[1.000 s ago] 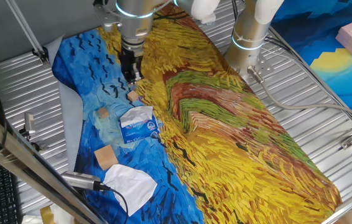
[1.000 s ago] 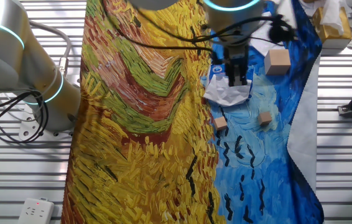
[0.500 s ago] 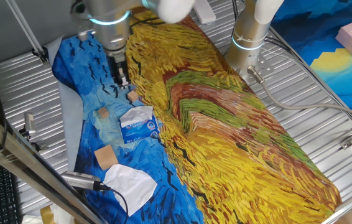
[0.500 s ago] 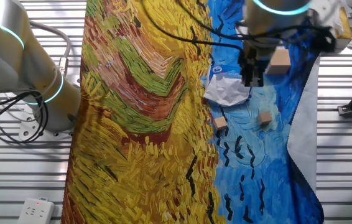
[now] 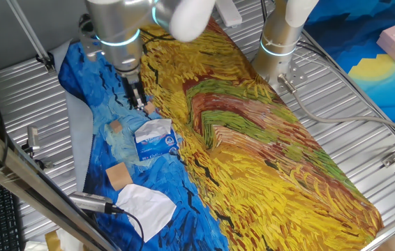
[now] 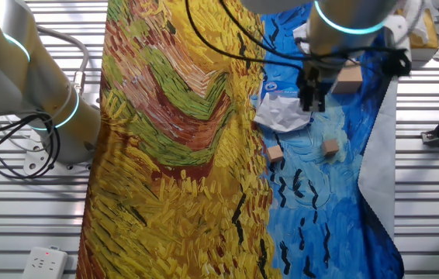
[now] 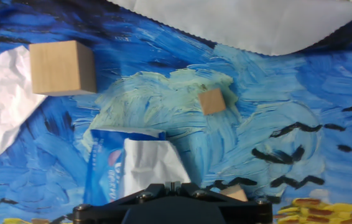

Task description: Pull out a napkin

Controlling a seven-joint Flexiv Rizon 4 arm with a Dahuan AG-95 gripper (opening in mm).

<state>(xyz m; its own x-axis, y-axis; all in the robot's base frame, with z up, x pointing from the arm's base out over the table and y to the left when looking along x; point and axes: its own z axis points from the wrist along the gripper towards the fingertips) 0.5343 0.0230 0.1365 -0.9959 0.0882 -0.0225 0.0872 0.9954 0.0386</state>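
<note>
The napkin [image 5: 154, 127] is a crumpled white sheet sticking out of the blue-and-white tissue pack [image 5: 157, 144], which lies on the blue part of the painted cloth. It also shows in the other fixed view [image 6: 284, 115] and in the hand view [image 7: 151, 163], with the pack [image 7: 103, 171] beside it. My gripper [image 5: 137, 99] hangs above the cloth just behind the pack, beside a small wooden block [image 5: 148, 108]. Its jaws are shut and hold nothing. In the hand view the fingertips [image 7: 173, 185] sit just short of the napkin's near edge.
A loose white paper [image 5: 145, 202] lies near the cloth's front corner. A large wooden block [image 7: 62, 67] and a small one [image 7: 212, 101] lie to the left of the pack. The second arm's base [image 5: 279, 42] stands behind the cloth. The blue cloth ends at a pale underlay [image 7: 250, 25].
My gripper has moved off the yellow-blue border over the blue part and come down slightly toward the small block. The pack, the napkin and the blocks have not moved.
</note>
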